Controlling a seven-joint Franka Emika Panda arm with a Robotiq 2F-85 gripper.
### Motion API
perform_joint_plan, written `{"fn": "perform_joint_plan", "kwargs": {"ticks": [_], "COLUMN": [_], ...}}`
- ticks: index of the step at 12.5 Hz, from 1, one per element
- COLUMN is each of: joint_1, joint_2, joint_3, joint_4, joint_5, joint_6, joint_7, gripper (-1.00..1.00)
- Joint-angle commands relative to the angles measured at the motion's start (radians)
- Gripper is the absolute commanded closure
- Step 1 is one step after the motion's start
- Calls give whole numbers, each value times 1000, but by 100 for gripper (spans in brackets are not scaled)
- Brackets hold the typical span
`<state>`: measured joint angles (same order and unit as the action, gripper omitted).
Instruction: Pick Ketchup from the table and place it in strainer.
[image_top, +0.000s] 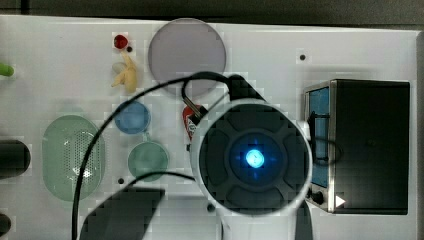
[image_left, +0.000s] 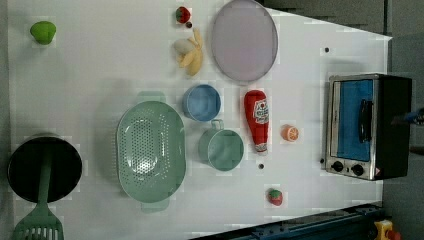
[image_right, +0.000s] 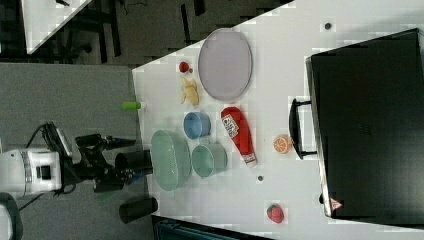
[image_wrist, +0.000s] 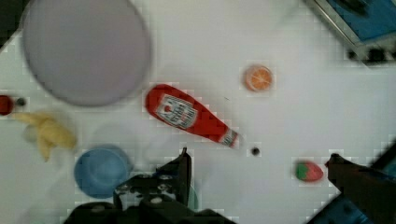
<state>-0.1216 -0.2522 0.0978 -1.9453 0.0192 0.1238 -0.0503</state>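
The Ketchup (image_left: 256, 125), a red squeeze bottle with a white label and white cap, lies flat on the white table between the teal cup and an orange slice. It shows too in the right view (image_right: 239, 134) and the wrist view (image_wrist: 191, 116), and half of it peeks from under the arm in the top view (image_top: 189, 120). The pale green oval strainer (image_left: 150, 150) (image_top: 73, 157) (image_right: 170, 160) stands beyond the two cups, with nothing in it. My gripper (image_wrist: 258, 156) hangs high over the table, open, close to the bottle's cap end and holding nothing.
Between bottle and strainer stand a teal cup (image_left: 222, 149) and a blue cup (image_left: 201, 102). Around them are a grey-lilac plate (image_left: 244, 40), a banana (image_left: 190, 52), an orange slice (image_left: 290, 133), a strawberry (image_left: 274, 196) and a toaster oven (image_left: 367, 125). A black pot (image_left: 45, 167) stands beyond the strainer.
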Motion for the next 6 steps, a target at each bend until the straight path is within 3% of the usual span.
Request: {"fn": "perform_joint_plan", "kwargs": {"ticks": [1, 6], "joint_1": [-2, 0], "joint_2": [117, 225], "joint_3": [31, 79], "joint_4": [-79, -205], "joint_5": [9, 2], "joint_6": [81, 345], "joint_7": [-271, -791], "gripper": [-100, -100]}}
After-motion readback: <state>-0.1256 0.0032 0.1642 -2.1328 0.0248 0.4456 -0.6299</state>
